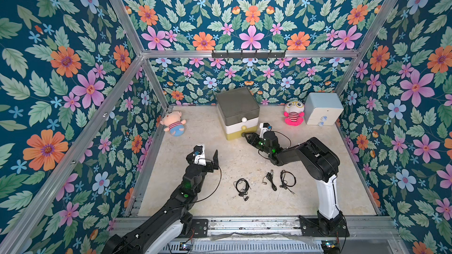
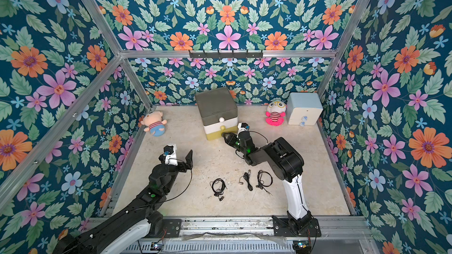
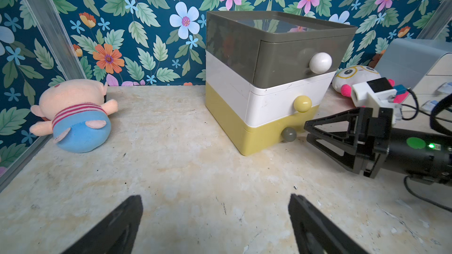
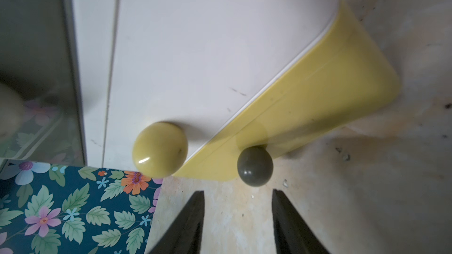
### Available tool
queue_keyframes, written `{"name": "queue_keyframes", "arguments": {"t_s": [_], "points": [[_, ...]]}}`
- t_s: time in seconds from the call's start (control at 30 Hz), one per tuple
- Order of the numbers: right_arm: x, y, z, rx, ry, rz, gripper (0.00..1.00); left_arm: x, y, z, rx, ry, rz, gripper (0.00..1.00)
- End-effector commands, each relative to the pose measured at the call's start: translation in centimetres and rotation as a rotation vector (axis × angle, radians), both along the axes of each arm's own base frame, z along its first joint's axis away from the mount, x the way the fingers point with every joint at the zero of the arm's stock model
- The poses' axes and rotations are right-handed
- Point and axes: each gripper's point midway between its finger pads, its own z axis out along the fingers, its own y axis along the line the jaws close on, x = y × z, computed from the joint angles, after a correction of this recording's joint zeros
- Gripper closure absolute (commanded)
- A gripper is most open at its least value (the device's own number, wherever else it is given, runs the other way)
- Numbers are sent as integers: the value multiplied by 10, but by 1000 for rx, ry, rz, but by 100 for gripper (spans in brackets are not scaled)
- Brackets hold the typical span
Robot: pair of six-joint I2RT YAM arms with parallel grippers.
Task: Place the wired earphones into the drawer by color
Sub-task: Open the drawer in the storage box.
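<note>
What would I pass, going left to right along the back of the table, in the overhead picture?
Along the back of the table in a top view: pink pig plush → three-tier drawer chest → plush doll with yellow glasses → pale blue two-drawer chest.

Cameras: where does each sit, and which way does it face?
Top views: high at the front, looking down and back over the table, chest, earphones; left arm and right arm show.
Left wrist: low, facing the chest; own open left claw, plus the right claw.
Right wrist: close on the chest's grey knob; own open right claw.
Shared: both wrist views show that knob.
</note>
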Motion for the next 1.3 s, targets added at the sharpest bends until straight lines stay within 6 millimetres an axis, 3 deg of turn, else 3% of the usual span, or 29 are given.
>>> {"name": "queue_keyframes", "arguments": {"t_s": [0.0,0.4,1.27], "points": [[6,3,5,39,-10,-9,51,0,1,9,-10,-35,2,1],[18,8,-10,50,14,-32,56,-1,1,11,-20,-44,0,1],[28,16,-13,157,28,-61,60,-2,1,11,-23,-44,1,1]]}}
